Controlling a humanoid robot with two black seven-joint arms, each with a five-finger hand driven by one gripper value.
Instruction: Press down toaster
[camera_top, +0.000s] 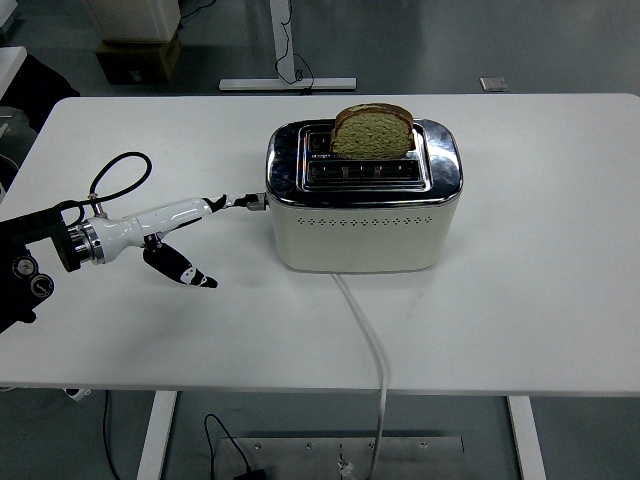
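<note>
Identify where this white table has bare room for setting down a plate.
Bare: the white table right of the cream toaster, and its far left corner. Crowded: left of the toaster, where the left robot hand reaches; the white cord crosses the front.

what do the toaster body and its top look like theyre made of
The cream rounded toaster body looks like painted metal or plastic: matte, with a row of small vent holes. Its chrome top plate appears to be polished metal, mirror-bright with dark reflections.
</note>
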